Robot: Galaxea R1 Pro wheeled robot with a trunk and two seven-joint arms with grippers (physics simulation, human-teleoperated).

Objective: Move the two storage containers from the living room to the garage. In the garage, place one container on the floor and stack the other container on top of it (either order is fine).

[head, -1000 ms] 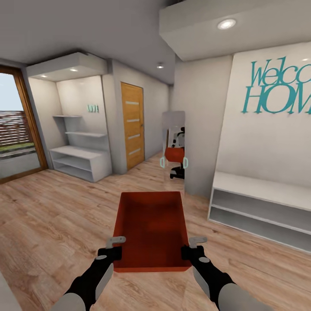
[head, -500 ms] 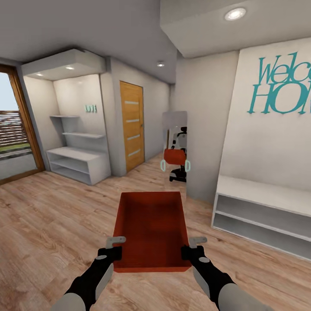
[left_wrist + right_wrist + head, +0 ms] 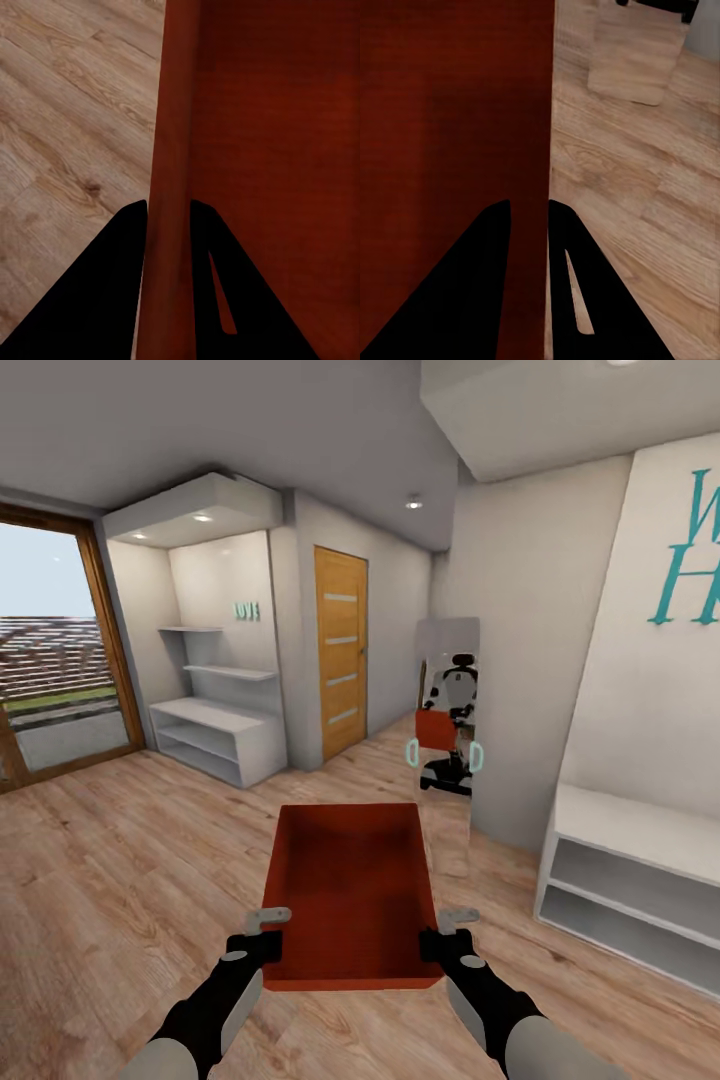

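Ahead, the room is a hallway-like space with a light wood-plank floor [image 3: 120, 880], a tan door with glass slats [image 3: 341, 650] at its far side, white shelving [image 3: 215, 735] to that door's left, and a tall mirror [image 3: 447, 745] leaning against the wall to the right.

Carried clear of that floor, 1 red-orange storage container [image 3: 350, 890] hangs straight in front of the robot, its open top up and its long axis pointing away from the trunk, roughly toward the door. The second container cannot be made out.

Both tools sit at the container's near end, 1 on each long wall. The left tool [image 3: 169, 217] is closed narrow on the left wall, 1 finger inside and 1 outside. The right tool [image 3: 529, 217] pinches the right wall the same way.

Neither arm is nearer, so the carry looks balanced. Judging by the wood floor, the garage is not yet reached, and the door lies ahead and slightly left of the load.
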